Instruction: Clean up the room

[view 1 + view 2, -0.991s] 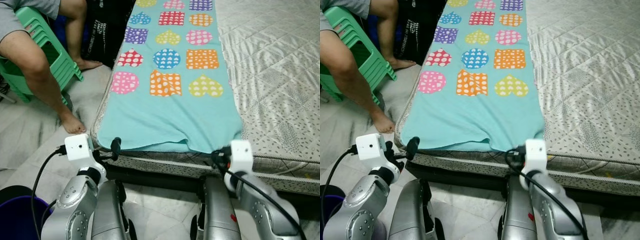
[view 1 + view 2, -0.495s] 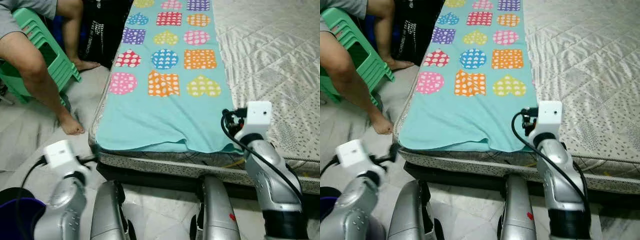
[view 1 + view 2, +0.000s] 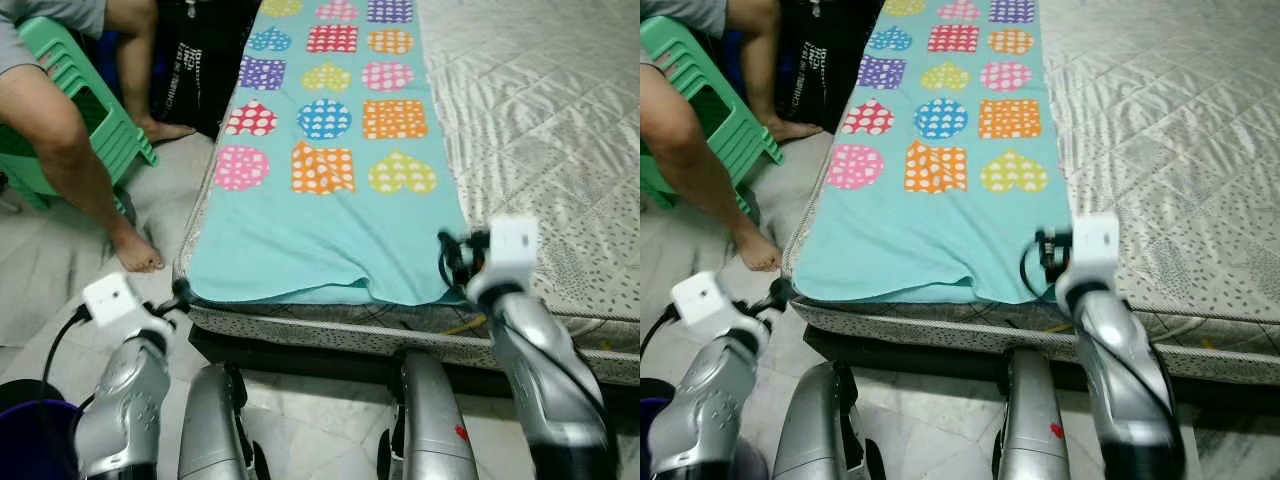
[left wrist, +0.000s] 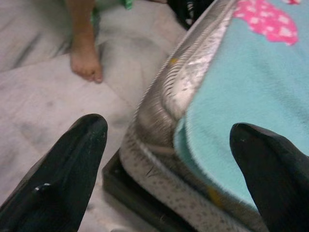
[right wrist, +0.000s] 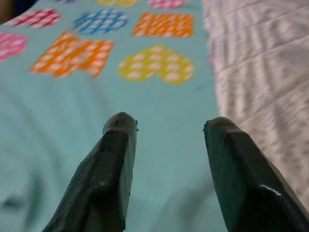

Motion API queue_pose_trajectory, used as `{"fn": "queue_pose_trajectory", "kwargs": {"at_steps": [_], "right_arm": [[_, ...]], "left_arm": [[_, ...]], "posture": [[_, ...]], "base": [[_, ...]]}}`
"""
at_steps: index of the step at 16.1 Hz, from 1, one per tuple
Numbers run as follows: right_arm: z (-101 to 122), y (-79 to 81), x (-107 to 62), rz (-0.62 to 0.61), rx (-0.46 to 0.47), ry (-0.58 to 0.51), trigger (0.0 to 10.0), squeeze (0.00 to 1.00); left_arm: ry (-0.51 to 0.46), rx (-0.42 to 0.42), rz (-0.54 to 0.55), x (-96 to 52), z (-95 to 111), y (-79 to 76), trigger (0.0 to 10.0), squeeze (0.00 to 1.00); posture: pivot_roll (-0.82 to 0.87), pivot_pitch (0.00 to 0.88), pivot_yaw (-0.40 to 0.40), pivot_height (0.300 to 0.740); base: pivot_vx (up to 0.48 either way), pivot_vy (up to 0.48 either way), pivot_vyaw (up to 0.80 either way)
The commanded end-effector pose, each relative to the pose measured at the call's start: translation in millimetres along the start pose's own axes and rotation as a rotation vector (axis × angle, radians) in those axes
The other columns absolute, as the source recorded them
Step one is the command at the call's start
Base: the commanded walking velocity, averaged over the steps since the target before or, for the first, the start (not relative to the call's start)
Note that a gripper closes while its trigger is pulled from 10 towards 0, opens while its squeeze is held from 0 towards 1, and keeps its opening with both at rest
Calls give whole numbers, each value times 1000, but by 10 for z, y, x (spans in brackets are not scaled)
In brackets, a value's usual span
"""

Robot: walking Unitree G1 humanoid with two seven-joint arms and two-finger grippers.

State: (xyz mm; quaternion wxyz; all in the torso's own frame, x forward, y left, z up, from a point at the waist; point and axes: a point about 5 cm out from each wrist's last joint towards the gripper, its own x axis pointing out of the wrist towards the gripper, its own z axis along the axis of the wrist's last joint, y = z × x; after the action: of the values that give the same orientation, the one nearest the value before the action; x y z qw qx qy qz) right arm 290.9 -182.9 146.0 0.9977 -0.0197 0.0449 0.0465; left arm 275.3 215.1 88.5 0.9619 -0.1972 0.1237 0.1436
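Mattress (image 3: 560, 130) edge: both open, left gripper (image 4: 169, 145) at corner, right gripper (image 5: 169, 130) over blanket (image 3: 330, 220).

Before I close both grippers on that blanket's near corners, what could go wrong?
The left gripper straddles the mattress corner, so it may pinch mattress instead of the blanket. The right gripper sits near the blanket's side edge and might catch little cloth. A person's foot is close on the left.
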Motion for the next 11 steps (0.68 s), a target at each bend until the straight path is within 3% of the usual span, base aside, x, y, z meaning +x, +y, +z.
{"fn": "queue_pose_trajectory", "kwargs": {"at_steps": [1, 6, 11], "right_arm": [[4, 73, -110, 68, 6, -2, 10000, 0], [-154, 77, -475, 98, -11, 58, 10000, 0], [-155, -2, -623, 75, -53, 78, 10000, 0]], "left_arm": [[-7, 20, 10, 29, -12, 73, 10000, 0], [24, -4, 24, 237, -89, 146, 10000, 0], [58, -21, -54, 468, -140, 33, 10000, 0]], "posture": [[-144, 173, 33, 533], [-207, 194, 39, 533], [-261, 205, 29, 533]], "base": [[0, 0, 0], [0, 0, 0], [0, 0, 0]]}}
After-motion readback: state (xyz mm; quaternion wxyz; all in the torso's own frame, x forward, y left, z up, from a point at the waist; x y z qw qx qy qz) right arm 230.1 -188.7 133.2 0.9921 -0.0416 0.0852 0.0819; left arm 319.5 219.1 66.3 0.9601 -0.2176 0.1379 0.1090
